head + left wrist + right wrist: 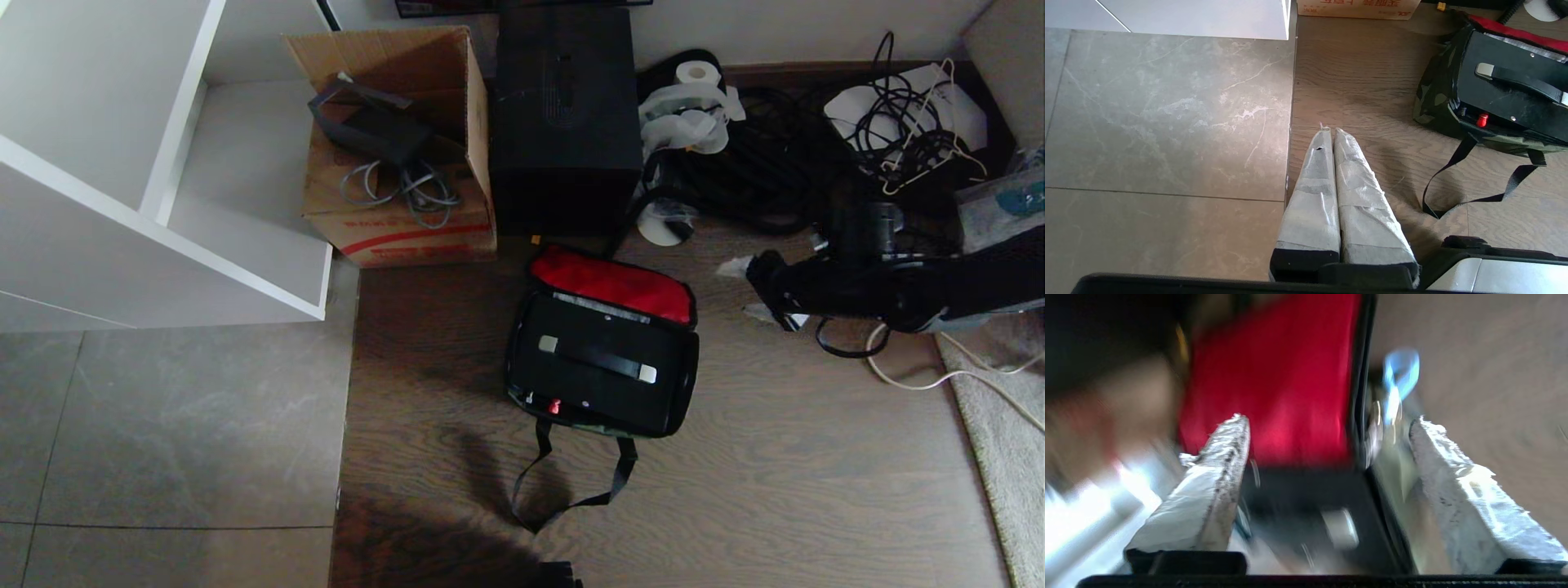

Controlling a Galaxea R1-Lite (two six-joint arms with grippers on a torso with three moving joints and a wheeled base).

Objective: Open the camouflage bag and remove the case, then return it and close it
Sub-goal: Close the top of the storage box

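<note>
The head camera looks steeply down from high up at the wood floor, the open camouflage bag (602, 359) at mid-frame, a brown cardboard box (400, 147) and a taller black box (563, 114) behind it. The left wrist camera sits low and closer, looking along the left gripper (1329, 130) across tile and wood, sharing the bag (1437, 98) and its case (1506, 94). The right wrist camera, badly blurred, seems nearest, facing the bag's red lining (1274, 375) between the right gripper (1331, 420) fingers.
</note>
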